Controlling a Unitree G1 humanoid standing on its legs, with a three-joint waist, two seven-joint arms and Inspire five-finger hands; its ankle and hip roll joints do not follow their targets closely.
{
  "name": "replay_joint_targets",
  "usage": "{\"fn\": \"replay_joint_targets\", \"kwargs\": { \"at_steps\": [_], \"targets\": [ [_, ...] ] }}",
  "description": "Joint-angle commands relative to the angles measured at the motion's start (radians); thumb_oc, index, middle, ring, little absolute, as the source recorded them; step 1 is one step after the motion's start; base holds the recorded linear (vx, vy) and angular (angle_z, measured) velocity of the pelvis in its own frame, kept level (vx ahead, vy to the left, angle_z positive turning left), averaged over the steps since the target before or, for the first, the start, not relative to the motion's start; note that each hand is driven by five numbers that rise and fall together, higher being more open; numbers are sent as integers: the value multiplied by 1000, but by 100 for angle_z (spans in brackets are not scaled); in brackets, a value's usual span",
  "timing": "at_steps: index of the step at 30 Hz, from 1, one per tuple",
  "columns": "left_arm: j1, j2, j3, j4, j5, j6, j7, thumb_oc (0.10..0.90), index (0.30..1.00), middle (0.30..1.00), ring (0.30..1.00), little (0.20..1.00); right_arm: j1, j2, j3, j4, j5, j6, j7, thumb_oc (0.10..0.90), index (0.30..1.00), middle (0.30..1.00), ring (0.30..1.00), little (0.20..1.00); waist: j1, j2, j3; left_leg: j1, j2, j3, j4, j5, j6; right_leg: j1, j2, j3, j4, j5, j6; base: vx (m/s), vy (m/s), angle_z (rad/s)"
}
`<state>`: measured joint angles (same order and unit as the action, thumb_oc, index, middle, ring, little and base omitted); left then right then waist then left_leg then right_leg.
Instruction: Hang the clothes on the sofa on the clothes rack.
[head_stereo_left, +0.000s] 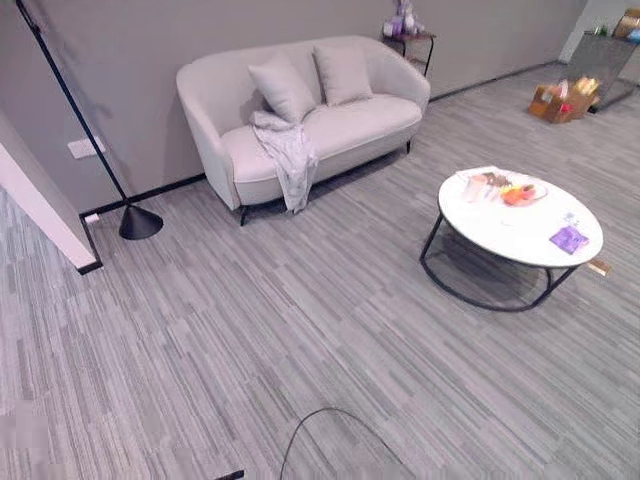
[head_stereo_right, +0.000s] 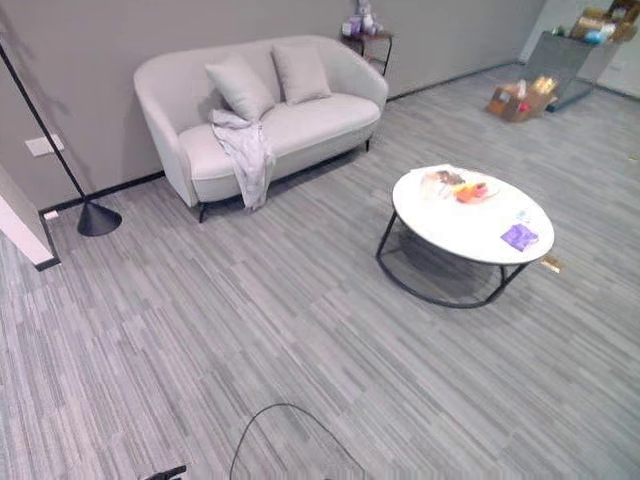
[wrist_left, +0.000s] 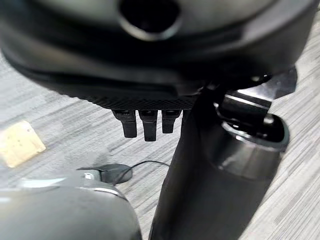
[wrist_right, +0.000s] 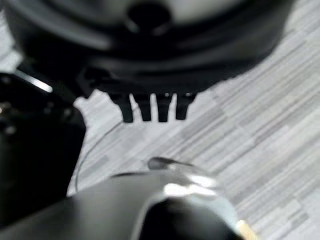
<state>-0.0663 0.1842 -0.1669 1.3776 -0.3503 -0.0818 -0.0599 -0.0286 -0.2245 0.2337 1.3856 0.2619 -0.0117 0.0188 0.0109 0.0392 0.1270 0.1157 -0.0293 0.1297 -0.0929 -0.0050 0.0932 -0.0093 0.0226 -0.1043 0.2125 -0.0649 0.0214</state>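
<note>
Dark left hand (wrist_left: 145, 122) and right hand (wrist_right: 150, 107) hang straight-fingered, empty; pale grey garment (head_stereo_left: 287, 155) drapes lengthwise down the light grey sofa (head_stereo_left: 380, 115) front.

Right hand (wrist_right: 150, 107), fingers straight, above grey floor (wrist_right: 270, 115).

The sofa (head_stereo_left: 340, 120) is upholstered in matt, pale cloth, as are its two cushions (head_stereo_left: 312, 80). The garment (head_stereo_left: 288, 155) draped over its seat is soft, creased grey fabric. The round desk (head_stereo_right: 470, 235) has a smooth, glossy white top on thin black metal legs. Beyond the dark matt fingers (wrist_left: 145, 125), the floor (head_stereo_left: 300, 340) is streaked grey carpet.
</note>
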Motion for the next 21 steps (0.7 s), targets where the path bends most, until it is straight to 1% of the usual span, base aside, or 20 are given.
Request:
{"fn": "replay_joint_targets", "kwargs": {
  "at_steps": [1, 2, 3, 4, 5, 6, 7, 8, 9, 10, 11, 13, 14, 15, 16, 17, 18, 19, 20, 21],
  "targets": [
    [-30, 1, -1, 46, 38, -21, -3, 800, 900, 900, 900, 900, -18, 20, 17, 35, -17, -8, 8, 800, 900, 900, 900, 900, -12, -40, -20, 53, -22, -37, 6, -81, -3, -114, -151, 40, 248, 118, 113, 37, 115, 4],
    [-37, 8, -3, 46, 46, -18, -1, 800, 900, 900, 900, 900, -18, 14, 16, 24, -15, -9, 3, 800, 900, 900, 900, 900, -10, -37, -8, 69, -24, -39, 6, -87, 3, -162, -178, 21, 315, 140, 108, 70, 33, 36],
    [-37, 8, -3, 46, 46, -18, -1, 800, 900, 900, 900, 900, -18, 14, 16, 24, -15, -9, 3, 800, 900, 900, 900, 900, -10, -37, -8, 69, -24, -39, 6, -87, 3, -162, -179, 21, 316, 140, 108, 178, -43, 44],
    [-40, 11, -7, 51, 60, -18, -4, 800, 900, 900, 900, 900, -15, 6, 2, 27, 1, -7, 4, 800, 900, 900, 900, 900, -9, -29, -17, 80, -13, -39, 6, -98, -7, -164, -196, -14, 239, 124, 100, 256, -191, 49],
    [-40, 15, -10, 64, 78, -17, -6, 800, 900, 900, 900, 900, -15, -1, -18, 38, 22, -5, 7, 800, 900, 900, 900, 900, -12, -22, -21, 96, 7, -46, 6, -114, -26, -142, -194, -29, 68, 100, 98, 315, -256, 31],
    [-39, 16, -10, 69, 81, -18, -6, 800, 900, 900, 900, 900, -15, -2, -24, 43, 28, -4, 9, 800, 900, 900, 900, 900, -13, -25, -22, 103, 13, -48, 7, -121, -34, -128, -189, -16, -28, 110, 103, 298, -307, 26],
    [-46, 18, -8, 78, 85, -21, -1, 800, 900, 900, 900, 900, -16, -1, -30, 56, 32, 0, 12, 800, 900, 900, 900, 900, -14, -29, -20, 117, 22, -50, 8, -133, -45, -138, -193, 19, -130, 148, 117, 159, -172, 19],
    [-46, 18, -8, 78, 85, -21, -1, 800, 900, 900, 900, 900, -16, -1, -30, 56, 32, 0, 12, 800, 900, 900, 900, 900, -13, -29, -21, 116, 22, -49, 9, -133, -45, -138, -193, 20, -133, 150, 117, 347, -370, 7],
    [-44, 18, -6, 79, 89, -23, 0, 800, 900, 900, 900, 900, -7, 8, -31, 71, 28, 9, 22, 800, 900, 900, 900, 900, -7, -38, -30, 160, 45, -52, 6, -155, -67, -150, -211, 72, -261, 225, 151, 369, -385, 5],
    [-49, 17, -8, 80, 100, -24, -2, 800, 900, 900, 900, 900, -1, 8, -32, 72, 23, 13, 27, 800, 900, 900, 900, 900, -4, -48, -46, 165, 45, -66, 6, -162, -73, -125, -219, 70, -300, 224, 155, 488, -531, 2],
    [-44, 17, -4, 79, 94, -29, 2, 800, 900, 900, 900, 900, 4, 11, -29, 74, 17, 11, 26, 800, 900, 900, 900, 900, -4, -58, -56, 179, 51, -69, 6, -166, -81, -122, -221, 73, -275, 245, 156, 325, -372, 10],
    [-41, 14, 2, 70, 72, -30, 10, 800, 900, 900, 900, 900, 10, 7, -25, 77, 5, 8, 26, 800, 900, 900, 900, 900, -5, -57, -75, 190, 97, -77, 6, -155, -99, -136, -193, 85, -221, 219, 142, 262, -362, 31],
    [-41, 13, 2, 70, 72, -30, 10, 800, 900, 900, 900, 900, 10, 7, -25, 77, 5, 8, 26, 800, 900, 900, 900, 900, -5, -57, -75, 189, 98, -77, 6, -156, -99, -137, -193, 84, -220, 218, 142, 201, -348, 57],
    [-39, 9, 1, 62, 59, -31, 10, 800, 900, 900, 900, 900, 8, 3, -17, 74, -7, 6, 20, 800, 900, 900, 900, 900, -5, -53, -79, 187, 127, -84, 9, -135, -111, -143, -173, 84, -193, 193, 129, 182, -458, 42],
    [-38, -3, -6, 55, 54, -34, 16, 800, 900, 900, 900, 900, 0, -3, 12, 60, -36, -2, 11, 800, 900, 900, 900, 900, -3, -43, -85, 154, 176, -99, 50, -60, -134, -141, -140, 75, -160, 157, 99, 256, -644, 19],
    [-37, -9, -10, 58, 55, -36, 21, 800, 900, 900, 900, 900, -6, -6, 39, 42, -59, -6, 16, 800, 900, 900, 900, 900, -2, -41, -89, 134, 199, -107, 84, 5, -150, -132, -123, 63, -154, 141, 82, 176, -483, 3],
    [-37, -10, -10, 58, 55, -36, 21, 800, 900, 900, 900, 900, -6, -6, 39, 42, -59, -6, 16, 800, 900, 900, 900, 900, -4, -41, -89, 134, 200, -109, 84, 5, -151, -131, -123, 61, -154, 141, 82, 277, -661, 10],
    [-32, -17, -20, 53, 59, -32, 21, 800, 900, 900, 900, 900, -11, -5, 91, 6, -95, -15, 12, 800, 900, 900, 900, 900, 0, -57, -90, 62, 235, -125, 224, 131, -163, -77, -89, 34, -173, 100, 38, 287, -674, 19],
    [-30, -19, -19, 51, 55, -27, 20, 800, 900, 900, 900, 900, -9, -2, 103, 1, -110, -14, 9, 800, 900, 900, 900, 900, -2, -66, -85, 30, 259, -118, 302, 186, -169, -48, -75, 23, -186, 88, 18, 344, -825, 21],
    [-26, -18, -17, 46, 52, -22, 19, 800, 900, 900, 900, 900, -4, 0, 115, -5, -119, -13, 7, 800, 900, 900, 900, 900, 3, -79, -78, -4, 279, -100, 381, 215, -155, -21, -64, 22, -199, 72, -3, 204, -527, 11]
  ]
}}
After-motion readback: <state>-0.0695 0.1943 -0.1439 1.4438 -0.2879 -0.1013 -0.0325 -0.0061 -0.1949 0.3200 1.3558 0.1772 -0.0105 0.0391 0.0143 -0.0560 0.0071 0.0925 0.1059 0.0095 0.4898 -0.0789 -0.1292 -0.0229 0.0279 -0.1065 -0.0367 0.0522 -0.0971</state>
